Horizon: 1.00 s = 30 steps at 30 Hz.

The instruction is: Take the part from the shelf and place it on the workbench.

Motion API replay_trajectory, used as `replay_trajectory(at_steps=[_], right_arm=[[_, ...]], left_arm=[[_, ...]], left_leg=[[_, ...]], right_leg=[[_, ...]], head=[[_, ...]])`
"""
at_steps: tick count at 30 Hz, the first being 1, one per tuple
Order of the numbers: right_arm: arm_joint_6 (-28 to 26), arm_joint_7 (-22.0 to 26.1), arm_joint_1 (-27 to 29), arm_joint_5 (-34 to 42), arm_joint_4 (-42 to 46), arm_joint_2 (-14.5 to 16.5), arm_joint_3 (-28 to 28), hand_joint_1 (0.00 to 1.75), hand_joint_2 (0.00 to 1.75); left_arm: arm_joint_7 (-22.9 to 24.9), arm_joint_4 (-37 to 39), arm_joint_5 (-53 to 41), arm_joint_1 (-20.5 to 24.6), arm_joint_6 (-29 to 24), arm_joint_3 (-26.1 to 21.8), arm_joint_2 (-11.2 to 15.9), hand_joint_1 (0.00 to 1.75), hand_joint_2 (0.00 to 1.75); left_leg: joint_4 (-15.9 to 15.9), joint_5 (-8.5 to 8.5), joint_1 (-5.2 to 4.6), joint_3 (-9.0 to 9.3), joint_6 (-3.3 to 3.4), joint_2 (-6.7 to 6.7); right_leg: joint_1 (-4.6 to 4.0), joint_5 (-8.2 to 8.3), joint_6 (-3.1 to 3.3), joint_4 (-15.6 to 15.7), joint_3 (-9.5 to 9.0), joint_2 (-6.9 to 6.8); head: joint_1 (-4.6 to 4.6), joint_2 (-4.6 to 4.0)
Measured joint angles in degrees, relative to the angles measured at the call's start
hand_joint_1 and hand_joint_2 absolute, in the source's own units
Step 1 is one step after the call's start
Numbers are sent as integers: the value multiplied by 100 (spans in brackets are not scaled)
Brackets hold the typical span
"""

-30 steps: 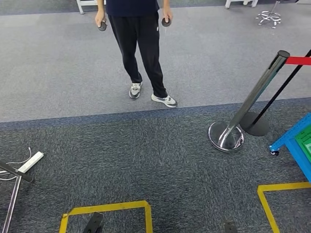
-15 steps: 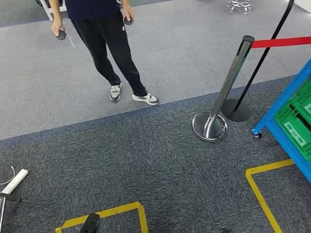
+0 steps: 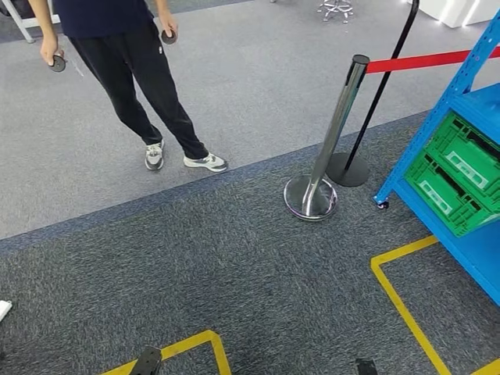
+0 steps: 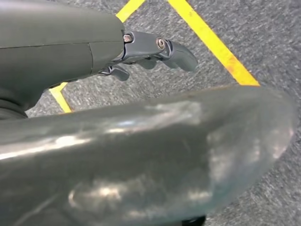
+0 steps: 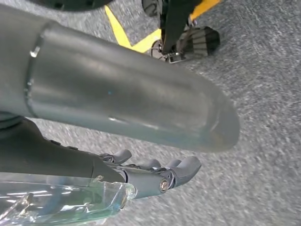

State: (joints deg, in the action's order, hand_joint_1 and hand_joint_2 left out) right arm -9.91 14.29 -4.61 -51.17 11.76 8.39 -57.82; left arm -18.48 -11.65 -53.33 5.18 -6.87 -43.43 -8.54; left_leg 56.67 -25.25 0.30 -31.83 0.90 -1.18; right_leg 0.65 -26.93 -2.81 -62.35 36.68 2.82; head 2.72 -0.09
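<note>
1. The grey carpet [image 3: 236, 258] carries yellow tape lines [image 3: 407, 308].
2. The blue shelf [image 3: 466, 187] stands far right, holding green crates [image 3: 457, 176] whose long sides run far-left to near-right — no part can be told inside them.
3. A person [image 3: 126, 62] stands far left.
4. A chrome post [image 3: 330, 141] stands between them.
5. The left hand [image 4: 149, 52] and right hand [image 5: 156, 174] hang, fingers loosely apart — holding nothing.

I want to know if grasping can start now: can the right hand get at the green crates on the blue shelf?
Probably not yet. The right hand hangs down over the carpet, while the green crates sit in the blue shelf off to the right, some floor away.
</note>
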Motion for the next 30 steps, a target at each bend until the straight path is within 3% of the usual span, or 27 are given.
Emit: replay_trajectory(at_steps=[2,3,4,5,8,10,12,14,16,18,19,20,22,24,26,28,30], right_arm=[[15,-107,-16,38,-1,3,-9,0,0],[22,-174,-13,59,-1,4,-20,0,0],[27,-237,-2,73,-2,6,-33,0,0],[26,-283,14,86,-2,7,-49,0,0],[33,-282,29,113,-1,8,-98,0,0],[49,-203,8,125,-1,11,-123,0,0],[62,-120,-6,135,-1,12,-139,0,0],[66,-74,-15,141,-1,10,-146,0,0],[67,-59,-34,142,0,9,-149,0,0],[69,-54,-42,141,0,9,-150,0,0],[70,-54,-38,142,0,9,-150,0,0],[70,-54,-34,142,0,9,-152,0,0],[69,-60,-34,141,0,9,-155,0,0],[67,-105,-41,138,0,9,-157,0,0],[62,-176,-26,126,0,9,-158,0,0],[50,-232,14,109,-1,10,-158,0,0],[37,-267,35,98,-1,10,-158,0,0]], left_arm=[[1,0,12,-29,-7,0,8,0,0],[-2,0,17,-42,-7,0,12,0,0],[-5,0,22,-48,-7,0,14,0,0],[-10,0,25,-47,-3,0,14,0,0],[-20,0,20,-22,16,0,11,0,0],[-26,0,9,-1,24,0,12,0,0],[-33,0,2,24,28,0,10,0,0],[-37,0,2,50,31,0,7,0,0],[-40,0,2,64,31,0,4,0,0],[-41,0,2,60,32,0,3,0,0],[-40,0,2,57,32,0,3,0,0],[-41,0,2,57,33,0,2,0,0],[-48,0,2,63,34,0,2,0,0],[-61,0,2,75,27,0,3,0,0],[-74,0,3,79,11,0,7,0,0],[-81,0,7,75,1,-1,12,0,0],[-83,0,7,66,-2,-1,14,0,0]], left_leg=[[2,-9,-15,0,40,119],[3,-13,-21,1,45,178],[5,-16,-24,3,45,228],[6,-22,-25,9,41,271],[21,-63,-43,52,-15,375],[35,-83,-76,72,-71,429],[28,-84,-75,81,-120,488],[140,-189,-51,40,-182,437],[691,-515,-33,-204,-232,281],[1491,-845,-26,-597,-246,196],[1717,-876,-26,-725,-244,184],[1721,-788,-25,-747,-237,179],[1108,-374,-17,-476,-214,122],[357,-83,1,-131,-194,-53],[73,-42,2,-18,-171,-153],[36,-15,-2,-18,-110,-94],[-1,15,7,-13,-28,-13]], right_leg=[[-5,-414,-28,-773,351,-193],[-4,-549,-41,-1105,500,-219],[-3,-579,-50,-1263,562,-232],[-2,-493,-54,-1177,503,-245],[-1,6,-35,-43,-133,-456],[-8,122,16,338,-345,-557],[-21,140,89,345,-329,-470],[-14,165,165,359,-318,-386],[1,183,226,369,-312,-298],[-2,187,251,369,-302,-195],[-4,188,255,369,-300,-138],[-4,191,253,368,-301,-82],[2,200,236,368,-307,31],[-12,208,190,352,-288,133],[-15,230,117,361,-256,206],[5,246,45,384,-213,221],[0,78,-1,128,-70,34]], head=[[8,0],[6,0],[6,0],[7,0],[7,0],[-10,0],[-24,0],[-30,0],[-43,0],[-46,0],[-48,0],[-46,0],[-49,0],[-52,0],[-56,0],[-57,0],[-40,0]])
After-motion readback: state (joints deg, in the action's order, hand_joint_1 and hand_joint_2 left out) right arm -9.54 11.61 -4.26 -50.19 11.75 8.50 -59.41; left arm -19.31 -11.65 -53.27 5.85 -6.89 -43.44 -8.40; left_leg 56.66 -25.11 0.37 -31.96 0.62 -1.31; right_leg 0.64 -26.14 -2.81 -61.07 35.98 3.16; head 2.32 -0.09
